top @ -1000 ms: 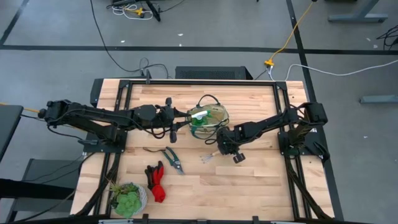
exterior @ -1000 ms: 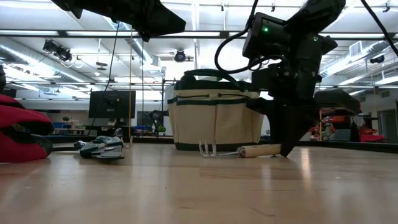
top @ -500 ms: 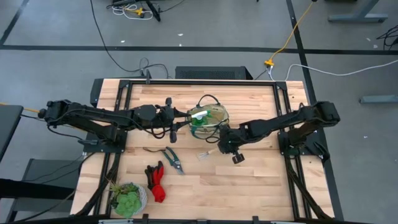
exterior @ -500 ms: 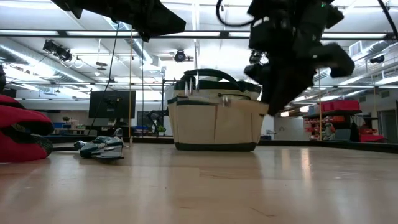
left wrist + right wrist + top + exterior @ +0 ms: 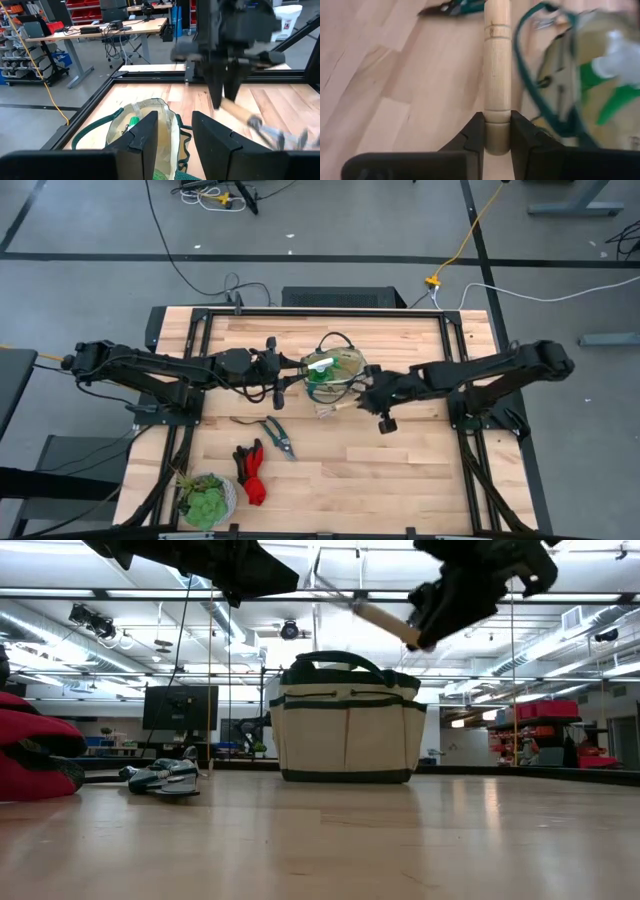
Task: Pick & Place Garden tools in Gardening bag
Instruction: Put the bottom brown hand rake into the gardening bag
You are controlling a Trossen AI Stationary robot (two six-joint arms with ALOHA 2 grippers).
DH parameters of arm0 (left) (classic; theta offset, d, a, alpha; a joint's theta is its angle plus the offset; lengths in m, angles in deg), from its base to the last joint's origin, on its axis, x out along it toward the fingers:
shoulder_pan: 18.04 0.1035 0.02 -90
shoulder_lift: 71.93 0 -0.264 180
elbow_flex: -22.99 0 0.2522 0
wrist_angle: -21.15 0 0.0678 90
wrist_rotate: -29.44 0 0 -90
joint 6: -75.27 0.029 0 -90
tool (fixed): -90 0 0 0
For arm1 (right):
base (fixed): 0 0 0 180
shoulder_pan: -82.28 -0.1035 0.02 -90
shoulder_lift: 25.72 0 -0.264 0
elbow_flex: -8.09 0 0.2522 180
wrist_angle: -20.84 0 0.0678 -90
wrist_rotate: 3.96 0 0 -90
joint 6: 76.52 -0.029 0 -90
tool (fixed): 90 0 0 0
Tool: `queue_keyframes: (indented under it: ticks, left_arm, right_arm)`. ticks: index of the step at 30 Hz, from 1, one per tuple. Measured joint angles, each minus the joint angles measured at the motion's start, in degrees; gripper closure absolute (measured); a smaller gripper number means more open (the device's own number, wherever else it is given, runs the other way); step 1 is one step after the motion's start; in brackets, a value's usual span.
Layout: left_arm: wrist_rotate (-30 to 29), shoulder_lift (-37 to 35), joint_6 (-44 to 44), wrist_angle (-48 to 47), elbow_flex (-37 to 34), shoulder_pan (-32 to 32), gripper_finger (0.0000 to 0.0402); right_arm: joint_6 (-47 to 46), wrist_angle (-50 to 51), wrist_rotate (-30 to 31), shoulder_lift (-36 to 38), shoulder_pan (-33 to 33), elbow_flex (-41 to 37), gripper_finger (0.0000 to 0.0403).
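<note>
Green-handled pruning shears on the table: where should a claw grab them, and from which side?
Grip the green-handled pruning shears across both handles, near the pivot, coming straight down from above. They lie flat on the wooden table, so only a top approach gets fingers either side. The blades taper and would likely slip.

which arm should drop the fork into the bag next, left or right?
Right. The right gripper is shut on the hand fork, lifted beside the gardening bag. The left gripper hangs partly open and empty at the bag's other side.
</note>
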Motion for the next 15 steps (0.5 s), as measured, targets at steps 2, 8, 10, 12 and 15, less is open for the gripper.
queue_keyframes:
  ticks: [2, 8, 10, 12, 15]
  left_arm:
    - [0.0, 0.0, 0.0, 0.0, 0.0, 0.0, 0.0275]
    - [0.0, 0.0, 0.0, 0.0, 0.0, 0.0, 0.0275]
    - [0.0, 0.0, 0.0, 0.0, 0.0, 0.0, 0.0275]
    - [0.0, 0.0, 0.0, 0.3, 0.0, 0.0, 0.0275]
    - [0.4, 0.0, 0.0, 1.2, 0.0, 0.0, 0.0275]
  right_arm:
    - [0.0, -0.7, 0.9, 1.9, 0.0, 0.0, 0.0352]
    - [0.0, -5.9, 0.9, 6.4, 0.0, 0.0, 0.0352]
    - [0.0, -8.0, 0.9, 7.5, 0.0, 0.0, 0.0352]
    - [0.1, -10.3, 0.9, 8.4, 0.0, 0.0, 0.0352]
    - [0.3, -14.3, 1.3, 9.4, 0.1, 0.0, 0.0352]
